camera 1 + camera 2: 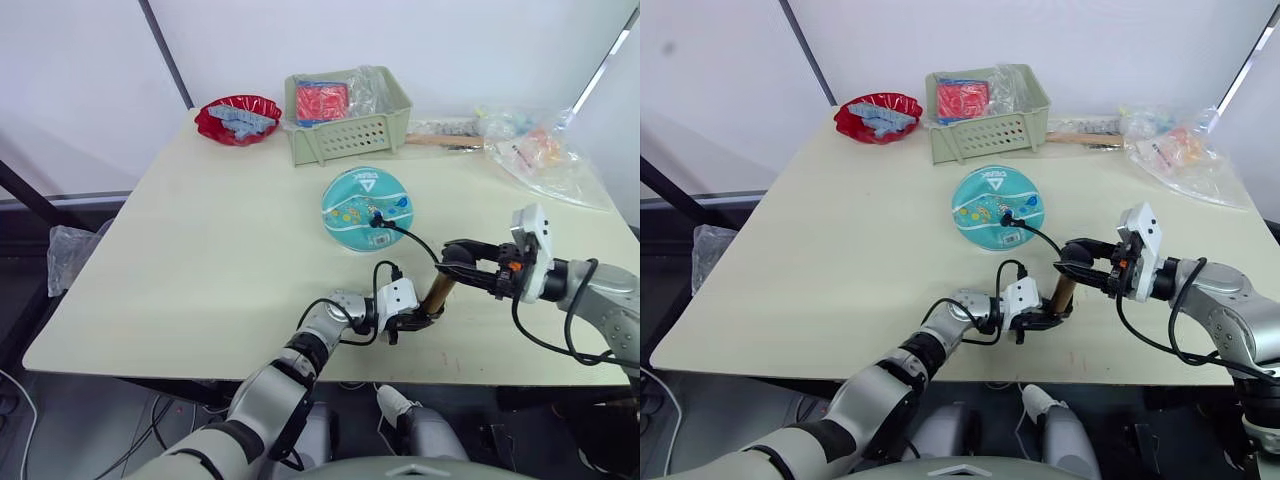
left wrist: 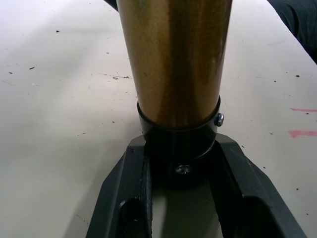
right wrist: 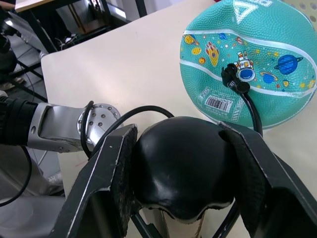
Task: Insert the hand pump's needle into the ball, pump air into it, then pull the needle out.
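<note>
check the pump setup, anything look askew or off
Nothing stands out. The hand pump leans slightly, its base clamped by the left pincer, its handle by the right pincer. The hose fitting sits against the ball.

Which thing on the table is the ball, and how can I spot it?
Find the beige table, then the pale green basket at its far side. Just in front of the basket sits the ball: round, teal, printed with small cartoon pictures, and the one thing with a thin black hose plugged into it.
</note>
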`<state>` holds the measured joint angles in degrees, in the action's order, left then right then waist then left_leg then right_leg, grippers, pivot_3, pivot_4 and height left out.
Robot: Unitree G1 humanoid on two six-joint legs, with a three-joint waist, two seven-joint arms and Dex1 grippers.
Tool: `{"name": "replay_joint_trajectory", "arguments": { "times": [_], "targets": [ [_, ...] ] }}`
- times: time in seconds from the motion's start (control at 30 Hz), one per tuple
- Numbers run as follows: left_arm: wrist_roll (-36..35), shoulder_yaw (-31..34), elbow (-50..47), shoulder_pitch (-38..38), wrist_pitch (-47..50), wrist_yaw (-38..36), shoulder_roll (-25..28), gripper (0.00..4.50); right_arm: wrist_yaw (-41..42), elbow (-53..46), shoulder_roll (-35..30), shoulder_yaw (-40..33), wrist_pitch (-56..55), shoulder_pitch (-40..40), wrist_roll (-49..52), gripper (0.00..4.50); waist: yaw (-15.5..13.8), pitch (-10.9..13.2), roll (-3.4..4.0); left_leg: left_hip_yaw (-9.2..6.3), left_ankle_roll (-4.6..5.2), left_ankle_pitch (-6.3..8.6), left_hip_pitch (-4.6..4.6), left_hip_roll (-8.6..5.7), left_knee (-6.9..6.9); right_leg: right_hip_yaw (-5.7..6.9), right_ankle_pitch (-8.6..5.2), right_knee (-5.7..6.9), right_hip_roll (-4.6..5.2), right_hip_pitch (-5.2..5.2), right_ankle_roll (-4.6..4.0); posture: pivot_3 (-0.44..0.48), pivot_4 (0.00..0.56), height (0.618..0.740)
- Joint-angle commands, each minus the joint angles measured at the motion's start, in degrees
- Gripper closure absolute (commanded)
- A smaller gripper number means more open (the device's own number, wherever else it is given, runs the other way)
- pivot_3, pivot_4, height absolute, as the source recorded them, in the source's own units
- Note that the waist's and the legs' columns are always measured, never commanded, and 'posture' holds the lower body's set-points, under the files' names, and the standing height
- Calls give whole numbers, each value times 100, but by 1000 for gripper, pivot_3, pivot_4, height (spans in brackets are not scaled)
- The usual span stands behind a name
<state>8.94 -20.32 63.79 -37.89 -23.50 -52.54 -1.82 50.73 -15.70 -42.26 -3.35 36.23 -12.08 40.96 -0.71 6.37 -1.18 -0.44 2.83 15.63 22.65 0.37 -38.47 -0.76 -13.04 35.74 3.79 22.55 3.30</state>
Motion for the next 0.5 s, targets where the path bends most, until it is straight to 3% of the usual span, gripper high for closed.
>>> {"name": "replay_joint_trajectory", "arguments": {
  "times": [0.03,0.27,0.5],
  "targets": [
    [306,-178,459,200,306,-74,96,3377,-158,169,-111,-128,347,-71,-65,2424,-1,1,-1,0,0,0,0,0,0,0,0,0,-2,0,0,0,150,738],
    [318,-178,479,204,310,-88,105,3377,-43,-108,-674,-1101,1322,-838,1054,2424,-22,57,28,1,0,0,15,-4,-3,-2,1,0,22,5,0,0,150,738],
    [331,-179,478,226,304,-111,108,3377,15,-182,-1189,-1514,1905,-1222,1653,2424,-28,78,22,-2,0,0,29,-5,3,3,1,-13,31,11,1,0,150,738]
  ]
}}
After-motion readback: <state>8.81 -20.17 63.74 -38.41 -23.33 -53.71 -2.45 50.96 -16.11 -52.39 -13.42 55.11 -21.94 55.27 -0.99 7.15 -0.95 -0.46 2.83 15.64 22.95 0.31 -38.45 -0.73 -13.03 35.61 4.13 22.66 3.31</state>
